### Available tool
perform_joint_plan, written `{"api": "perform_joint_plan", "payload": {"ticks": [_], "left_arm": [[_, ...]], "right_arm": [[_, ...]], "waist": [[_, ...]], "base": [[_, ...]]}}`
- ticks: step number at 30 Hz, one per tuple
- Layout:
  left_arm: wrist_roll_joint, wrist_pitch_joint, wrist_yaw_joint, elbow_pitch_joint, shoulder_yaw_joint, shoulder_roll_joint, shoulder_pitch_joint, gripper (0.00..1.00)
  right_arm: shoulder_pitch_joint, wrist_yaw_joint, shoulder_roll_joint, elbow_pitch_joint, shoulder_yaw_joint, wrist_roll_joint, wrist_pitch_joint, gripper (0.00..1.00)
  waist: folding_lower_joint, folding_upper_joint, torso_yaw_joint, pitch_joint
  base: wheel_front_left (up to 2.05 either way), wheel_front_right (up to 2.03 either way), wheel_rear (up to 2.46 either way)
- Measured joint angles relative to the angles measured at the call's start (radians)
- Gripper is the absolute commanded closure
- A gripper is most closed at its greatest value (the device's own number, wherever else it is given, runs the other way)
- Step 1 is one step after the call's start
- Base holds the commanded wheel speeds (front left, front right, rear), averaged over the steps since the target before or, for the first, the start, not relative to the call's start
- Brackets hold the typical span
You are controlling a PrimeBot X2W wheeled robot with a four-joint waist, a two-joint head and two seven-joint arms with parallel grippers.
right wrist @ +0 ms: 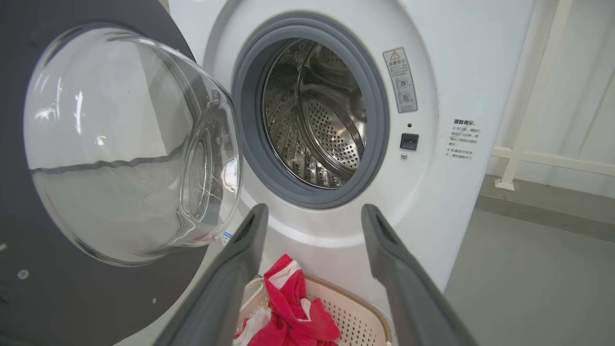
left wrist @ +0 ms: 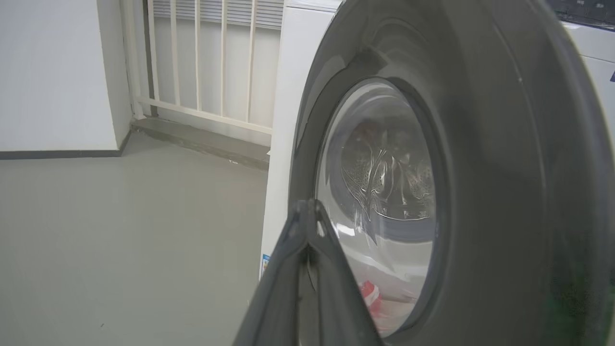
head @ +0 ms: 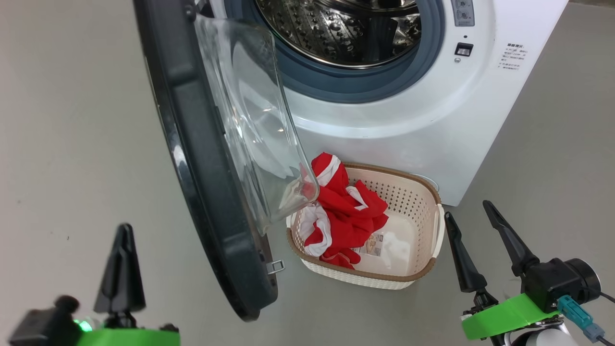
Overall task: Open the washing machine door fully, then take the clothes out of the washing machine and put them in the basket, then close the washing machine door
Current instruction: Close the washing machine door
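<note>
Judging by how things lie, the first two steps look done and only the closing is left. The washing machine door (head: 202, 144) stands swung well out from the washing machine (head: 408, 120), and what shows of the steel drum (right wrist: 317, 120) ahead of the right gripper's fingers holds no cloth, though its lowest part is hidden. The red and white clothes (head: 346, 211) lie heaped in the basket (head: 423, 187), which sits on the floor just to the left of the right gripper (head: 468, 211) and a little beyond its fingertips, against the foot of the machine. That gripper is spread wide and holds nothing. The left gripper (head: 124, 235) has its two fingers pressed together into one point, with nothing between them; the door's dark outer face rises just to its right and ahead of it, near but apparently not touching. From there, a push on that outer face toward the machine seems the likely way to shut it. The glass bowl overhangs the basket's near corner, so the swing may brush the clothes.
</note>
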Motion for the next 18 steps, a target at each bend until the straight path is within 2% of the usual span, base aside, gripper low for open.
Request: {"api": "perform_joint_plan", "payload": {"ticks": [6,13,18], "left_arm": [[-0.147,0.035,-0.012,-0.038,0.037,-0.009,-0.058,1.0],[-0.543,0.172,-0.026,-0.077,0.092,-0.031,-0.146,1.0],[-0.765,0.301,0.01,-0.08,0.111,-0.037,-0.2,1.0]], "right_arm": [[0.0,0.0,0.0,0.0,-0.004,0.0,0.0,0.0],[0.0,0.0,0.0,0.0,-0.005,0.0,0.0,0.0],[-0.005,0.0,0.0,0.0,-0.005,0.0,0.0,0.0]], "waist": [[0.0,0.0,0.002,0.0],[0.0,0.0,0.002,0.004],[0.0,0.0,-0.001,0.008]], "base": [[0.0,0.0,0.0],[0.0,0.0,0.0],[0.0,0.0,0.0]]}}
